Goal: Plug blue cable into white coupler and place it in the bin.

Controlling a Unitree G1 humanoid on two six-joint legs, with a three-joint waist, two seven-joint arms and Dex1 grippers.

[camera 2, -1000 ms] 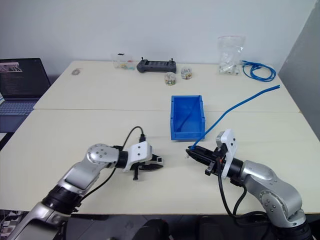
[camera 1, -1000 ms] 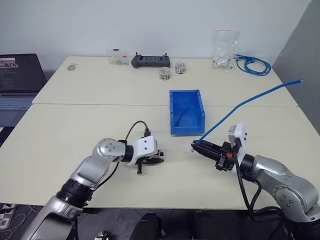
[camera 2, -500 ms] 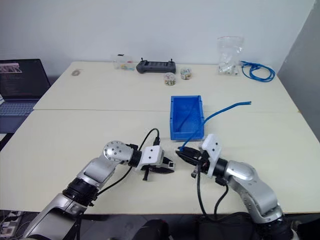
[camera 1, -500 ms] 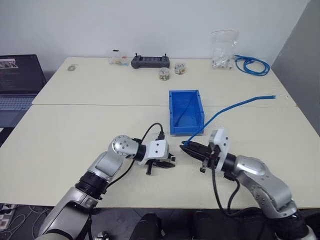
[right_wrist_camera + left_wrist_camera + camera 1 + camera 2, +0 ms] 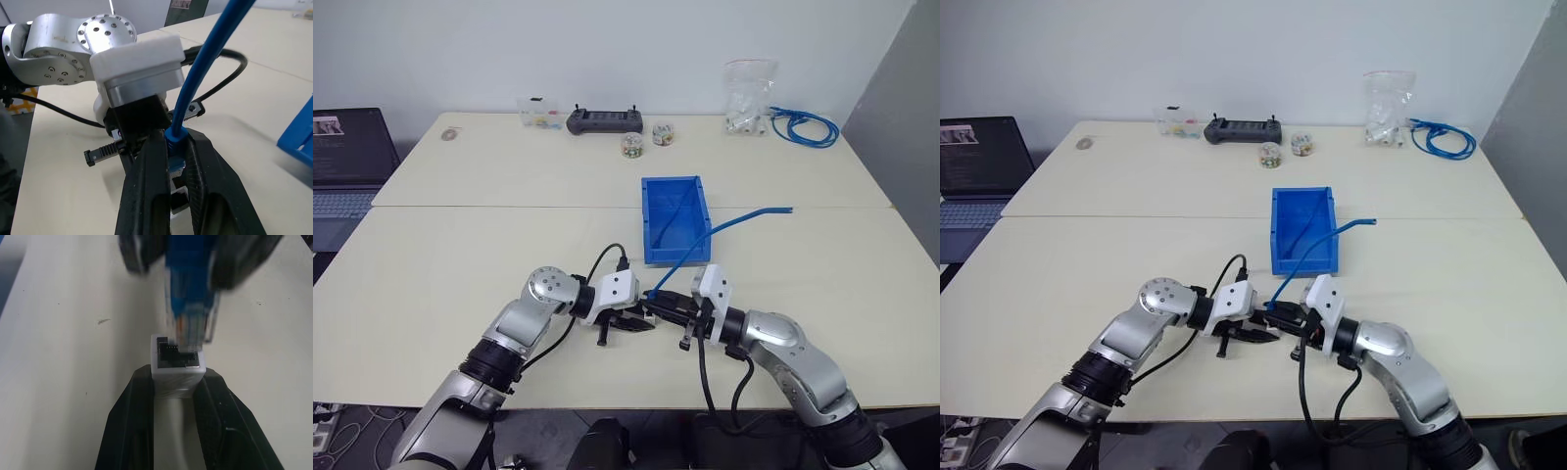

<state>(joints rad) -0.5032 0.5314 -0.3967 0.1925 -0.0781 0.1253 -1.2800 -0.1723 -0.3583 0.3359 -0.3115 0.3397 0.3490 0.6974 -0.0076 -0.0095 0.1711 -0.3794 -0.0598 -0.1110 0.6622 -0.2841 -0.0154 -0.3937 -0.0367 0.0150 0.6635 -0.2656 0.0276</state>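
I saw the bright blue open-top plastic bin (image 5: 651,192) standing on the cream table (image 5: 460,255) just beyond both grippers, with nothing in it that I could make out except a stretch of the thin light-blue cable (image 5: 724,226) arching over its near right corner. My left gripper (image 5: 641,320) was clenched on the tiny white plastic coupler (image 5: 177,363), dark socket facing outward, while my right gripper (image 5: 658,301) was clamped on the cable just behind its clear plug end (image 5: 191,329), which was moving in just short of the socket mouth, tip not yet touching. At the far edge I noted a clear plastic bag of white parts (image 5: 749,99), two small round jars (image 5: 646,138) and a small clear box with coloured bits inside (image 5: 537,111).
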